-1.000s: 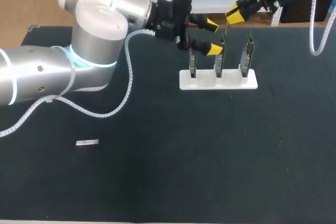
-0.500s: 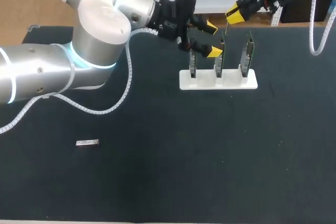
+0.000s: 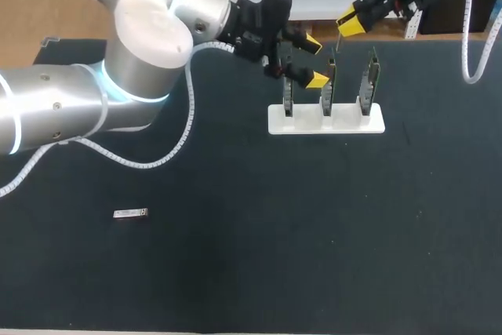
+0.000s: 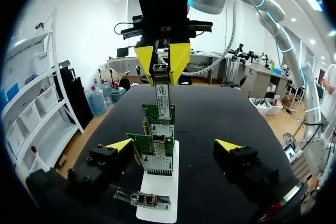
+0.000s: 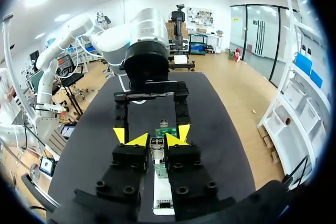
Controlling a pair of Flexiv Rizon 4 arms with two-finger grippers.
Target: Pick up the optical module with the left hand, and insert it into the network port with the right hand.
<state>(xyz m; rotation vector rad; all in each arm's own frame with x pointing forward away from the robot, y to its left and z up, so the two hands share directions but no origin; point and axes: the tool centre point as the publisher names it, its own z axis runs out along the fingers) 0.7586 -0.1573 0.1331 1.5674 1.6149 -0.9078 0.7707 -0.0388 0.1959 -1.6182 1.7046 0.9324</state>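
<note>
Bench [image 3: 314, 233]: dark top. Optical module [image 3: 130, 213] lies flat on it, alone, out toward the left side and well apart from both arms and from the stand.

White stand [image 3: 345, 125] sits toward the far side of the bench. It holds three network cards [image 3: 327, 88], all upright on edge, side by side in a row, one to a slot. In the left wrist view the cards line up one behind the other along the stand.

Left pincer [image 3: 314, 60]: released, fingers spread wide. It hangs at the left end of the stand, near the first two cards. In its own wrist view the yellow tips stand either side of the row, and I see no contact with a card or with the stand.

Right pincer [image 3: 351, 21]: up over the far side of the stand, above the row of cards. Clenched on a slim metal piece [image 4: 163, 95] that hangs down from between its tips toward the card tops. I cannot tell whether the lower end touches a card. In the right wrist view its tips sit close together directly over the cards.
</note>
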